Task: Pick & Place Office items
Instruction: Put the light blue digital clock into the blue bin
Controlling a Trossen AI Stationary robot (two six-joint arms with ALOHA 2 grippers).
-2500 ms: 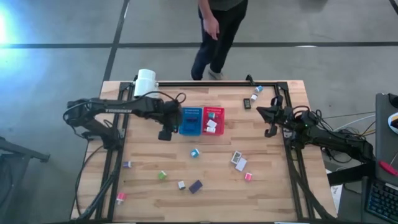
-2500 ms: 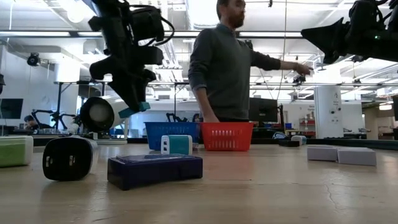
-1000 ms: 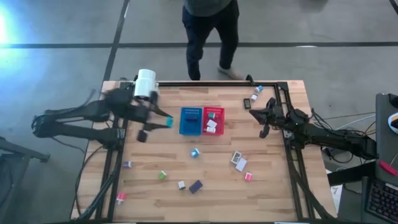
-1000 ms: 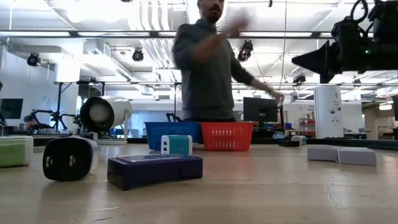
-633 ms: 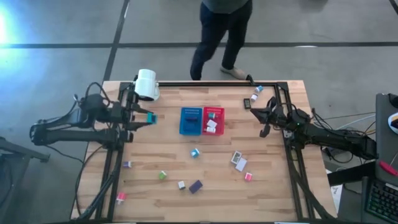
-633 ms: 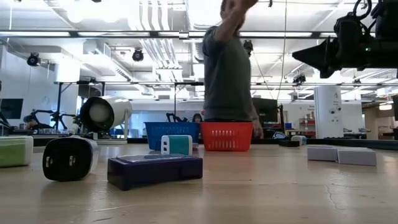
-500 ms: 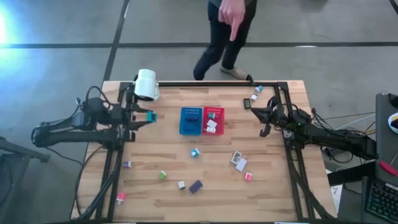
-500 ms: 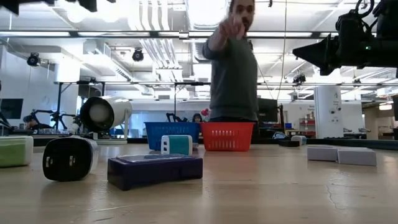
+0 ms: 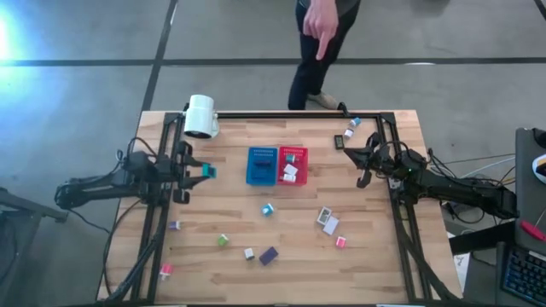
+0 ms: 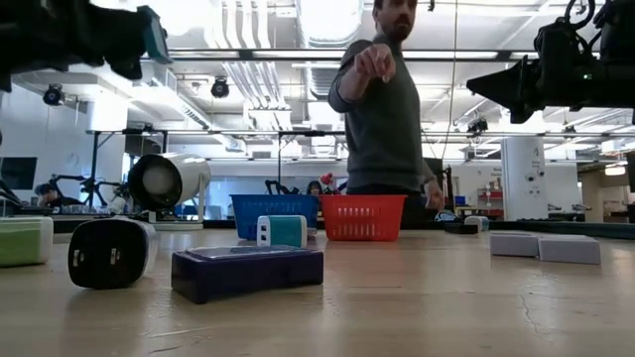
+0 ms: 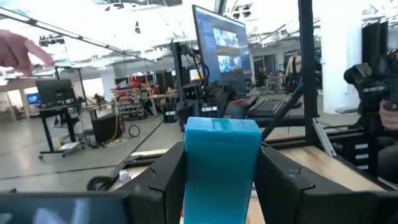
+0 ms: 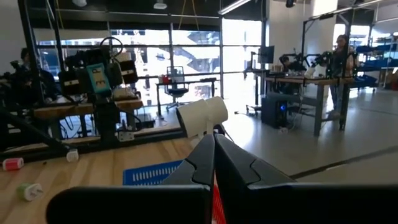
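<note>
A wooden table (image 9: 230,196) sits on a grey concrete floor in an open workshop; a person (image 10: 389,119) stands beyond its far edge, one hand (image 9: 321,21) pointing down. A white cylinder lamp (image 9: 200,116) lies at the far left corner.

The left gripper (image 9: 198,171) hovers just left of the blue bin (image 9: 261,165), its fingers pinching a teal block (image 11: 221,167) between them. The right gripper (image 9: 351,152) hangs right of the red bin (image 9: 292,165), fingers pressed together and holding nothing.

The two bins stand side by side, touching. The red bin holds white and teal pieces; the blue bin's contents cannot be made out.

The other office items (image 9: 328,221) lie scattered nearer than the bins, with a few (image 9: 348,134) toward the far right corner.
</note>
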